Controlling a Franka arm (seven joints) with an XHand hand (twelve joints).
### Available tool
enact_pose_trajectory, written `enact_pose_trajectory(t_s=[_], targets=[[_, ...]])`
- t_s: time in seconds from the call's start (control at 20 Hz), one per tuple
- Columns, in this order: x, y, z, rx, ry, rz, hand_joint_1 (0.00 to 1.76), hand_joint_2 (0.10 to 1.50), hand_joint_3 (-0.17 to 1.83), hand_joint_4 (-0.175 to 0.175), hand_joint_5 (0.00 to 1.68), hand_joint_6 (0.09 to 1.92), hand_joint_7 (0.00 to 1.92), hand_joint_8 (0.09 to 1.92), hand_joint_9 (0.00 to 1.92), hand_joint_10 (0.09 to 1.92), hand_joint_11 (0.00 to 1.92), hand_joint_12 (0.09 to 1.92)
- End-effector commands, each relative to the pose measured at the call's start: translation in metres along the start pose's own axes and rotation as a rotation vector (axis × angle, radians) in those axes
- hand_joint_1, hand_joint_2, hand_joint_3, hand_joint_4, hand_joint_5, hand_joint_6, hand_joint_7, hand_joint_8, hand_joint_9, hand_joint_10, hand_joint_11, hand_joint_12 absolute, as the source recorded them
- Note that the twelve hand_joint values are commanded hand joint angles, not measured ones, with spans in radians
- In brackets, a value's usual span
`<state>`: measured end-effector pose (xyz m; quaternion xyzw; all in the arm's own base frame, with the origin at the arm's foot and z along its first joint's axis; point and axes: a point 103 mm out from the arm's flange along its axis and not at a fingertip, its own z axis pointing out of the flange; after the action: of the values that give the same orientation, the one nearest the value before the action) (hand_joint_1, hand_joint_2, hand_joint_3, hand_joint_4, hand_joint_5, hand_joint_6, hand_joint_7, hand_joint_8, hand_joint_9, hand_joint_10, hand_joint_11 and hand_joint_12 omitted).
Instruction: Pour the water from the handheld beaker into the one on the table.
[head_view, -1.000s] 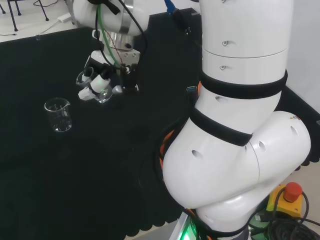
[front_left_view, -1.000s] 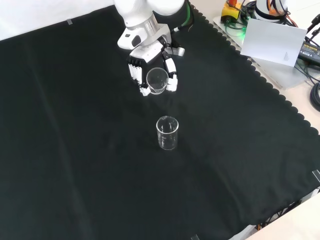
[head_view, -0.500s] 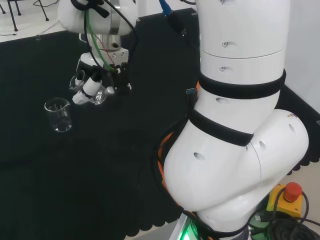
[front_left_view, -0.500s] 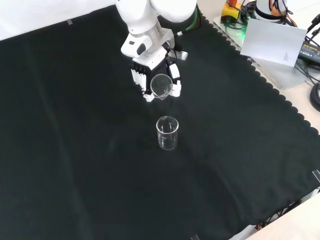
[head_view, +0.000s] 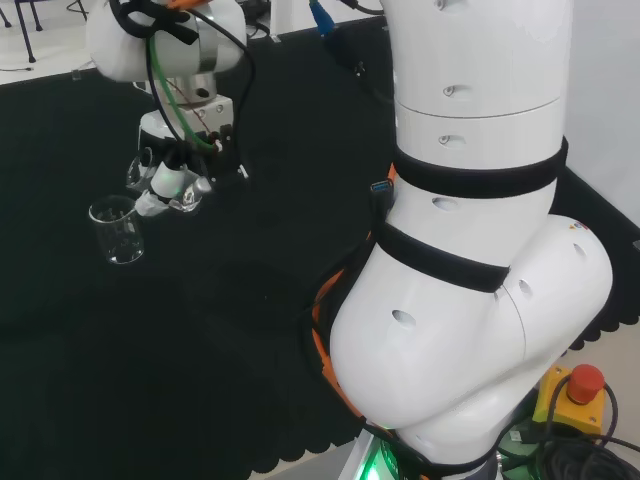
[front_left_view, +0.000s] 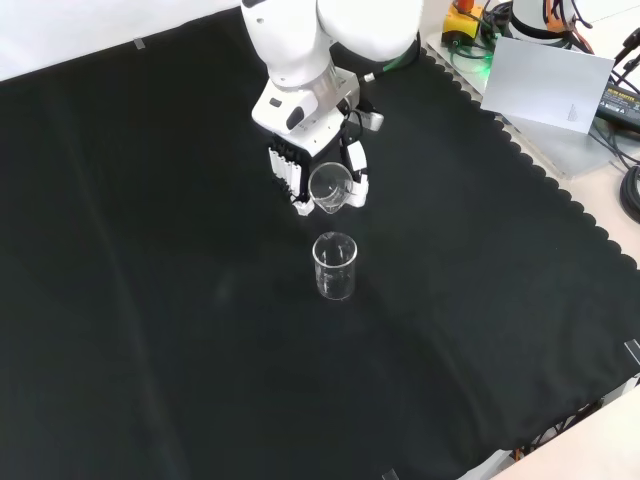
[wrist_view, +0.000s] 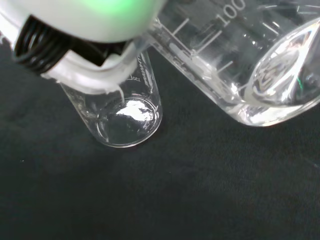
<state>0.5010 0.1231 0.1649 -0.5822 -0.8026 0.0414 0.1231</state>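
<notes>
The handheld beaker (front_left_view: 329, 186), clear glass, sits tipped in the upper middle of the front view, its mouth turned toward the camera and down. The hand (front_left_view: 300, 180) has its fingers (front_left_view: 287, 172) and thumb curled round it. Just below it in that view the table beaker (front_left_view: 335, 266) stands upright on the black cloth (front_left_view: 150, 300); in the head view it is at left (head_view: 116, 230), close beside the hand (head_view: 165, 180)

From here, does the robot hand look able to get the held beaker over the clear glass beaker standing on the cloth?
Probably yes: the robot hand holds its beaker just short of the standing clear glass beaker, nothing between.
</notes>
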Motion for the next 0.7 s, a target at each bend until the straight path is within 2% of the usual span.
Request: enact_pose_trajectory(t_s=[0.05,0.25,0.7], targets=[[0.014,0.013,-0.005,0.033,-0.09,0.017,1.19,0.6,0.65,0.016,1.46,0.31,1.73,0.09,1.59,0.09,1.37,0.74],[0.019,0.019,-0.005,0.052,-0.141,0.027,1.19,0.6,0.65,0.016,1.46,0.31,1.73,0.09,1.59,0.09,1.37,0.74],[0.03,0.025,0.0,0.076,-0.206,0.063,1.19,0.6,0.65,0.017,1.47,0.31,1.73,0.09,1.59,0.09,1.37,0.74]])
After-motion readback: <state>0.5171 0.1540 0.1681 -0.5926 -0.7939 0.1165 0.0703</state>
